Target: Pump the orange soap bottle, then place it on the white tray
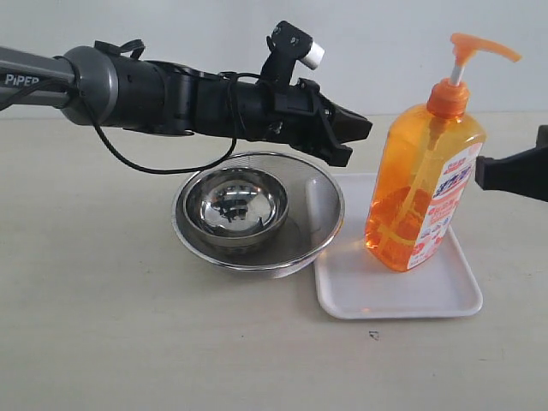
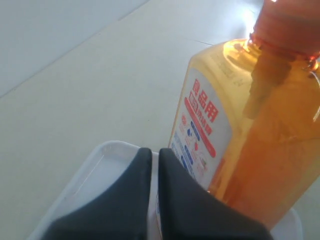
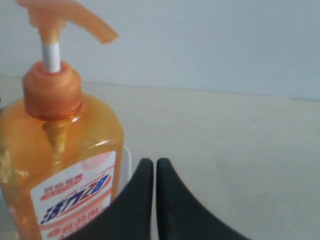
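A round steel mesh bowl (image 1: 328,199) stands on the table (image 1: 103,325), just below the fingers of the left gripper (image 1: 353,141) in the exterior view, its far rim lying under them. Inside it sits a smaller polished steel bowl (image 1: 235,207), set toward the side away from the fingertips; its shiny inside mirrors dark shapes. The table is pale beige and bare of cloth, and it runs on beneath and beyond the fingers in both wrist views. A small dark speck (image 1: 373,335) lies on it, well apart from the fingers and on the camera's side of them. Behind everything rises a plain whitish wall (image 1: 188,26), far beyond the fingertips.
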